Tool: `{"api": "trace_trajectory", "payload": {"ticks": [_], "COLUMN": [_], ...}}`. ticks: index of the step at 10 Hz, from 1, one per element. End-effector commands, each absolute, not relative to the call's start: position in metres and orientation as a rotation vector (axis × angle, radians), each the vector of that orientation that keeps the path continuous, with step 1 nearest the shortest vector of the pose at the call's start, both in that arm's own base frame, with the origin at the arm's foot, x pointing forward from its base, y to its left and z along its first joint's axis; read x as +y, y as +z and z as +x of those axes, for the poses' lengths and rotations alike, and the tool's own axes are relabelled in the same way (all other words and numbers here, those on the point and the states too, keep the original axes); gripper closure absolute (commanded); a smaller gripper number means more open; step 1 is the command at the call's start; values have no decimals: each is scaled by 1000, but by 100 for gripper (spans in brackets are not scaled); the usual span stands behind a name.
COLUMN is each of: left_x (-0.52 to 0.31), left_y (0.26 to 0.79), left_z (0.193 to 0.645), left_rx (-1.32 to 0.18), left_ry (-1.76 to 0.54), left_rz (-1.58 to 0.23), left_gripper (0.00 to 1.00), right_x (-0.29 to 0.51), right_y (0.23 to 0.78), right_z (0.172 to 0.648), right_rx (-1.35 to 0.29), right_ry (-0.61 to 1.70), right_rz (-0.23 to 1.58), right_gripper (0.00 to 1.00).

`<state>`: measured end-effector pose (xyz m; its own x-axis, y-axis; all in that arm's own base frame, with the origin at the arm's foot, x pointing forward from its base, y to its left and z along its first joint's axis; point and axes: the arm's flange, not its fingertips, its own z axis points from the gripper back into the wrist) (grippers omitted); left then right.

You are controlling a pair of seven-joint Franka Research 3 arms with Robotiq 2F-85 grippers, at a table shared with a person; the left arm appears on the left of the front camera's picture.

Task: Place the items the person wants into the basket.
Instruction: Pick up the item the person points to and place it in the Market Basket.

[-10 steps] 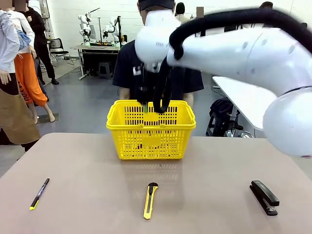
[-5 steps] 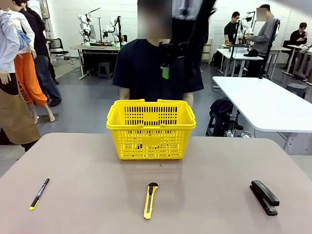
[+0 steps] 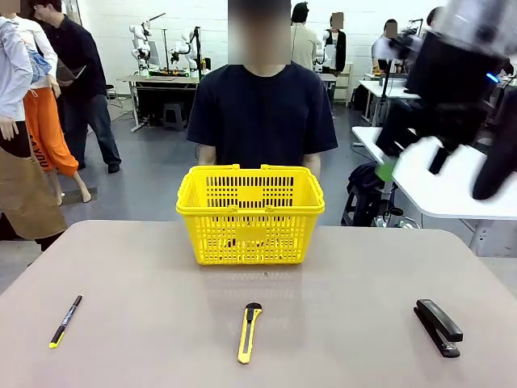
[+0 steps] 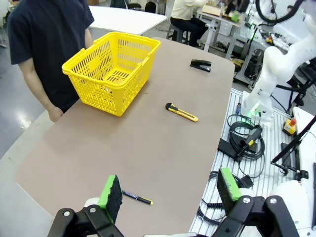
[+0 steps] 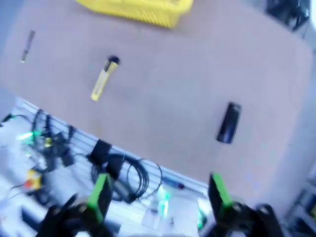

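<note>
The utility knife point(image 3: 250, 332) points lengthwise at the basket point(image 3: 250, 212), well apart from left gripper point(image 4: 170, 187) and right gripper point(image 5: 159, 192), both spread wide, empty.

On the bench point(image 4: 123, 148): pen point(image 4: 138, 198) just beyond the left jaws, utility knife point(image 4: 181, 112) farther out, yellow basket point(image 4: 98, 96) farthest; stapler point(image 5: 228, 122) ahead of the right jaws.

Utility knife point(image 3: 250, 332) flat before yellow basket point(image 3: 250, 234)
</note>
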<state>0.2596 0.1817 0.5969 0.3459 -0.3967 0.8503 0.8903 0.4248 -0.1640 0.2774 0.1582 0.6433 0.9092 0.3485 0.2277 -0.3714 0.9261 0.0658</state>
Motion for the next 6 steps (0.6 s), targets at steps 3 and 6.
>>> {"api": "trace_trajectory", "payload": {"ticks": [3,6], "left_x": [183,183], "left_y": [598,598], "left_z": [259,259], "left_rx": [-852,-852], "left_ry": [-949,-949], "left_rz": [-713,-713], "left_gripper": [0,0], "right_x": [98,88], "right_y": [582,574], "right_z": [295,321], "right_rx": [-166,-105], "right_ry": [328,239], "right_rz": [176,171], "right_gripper": [0,0]}}
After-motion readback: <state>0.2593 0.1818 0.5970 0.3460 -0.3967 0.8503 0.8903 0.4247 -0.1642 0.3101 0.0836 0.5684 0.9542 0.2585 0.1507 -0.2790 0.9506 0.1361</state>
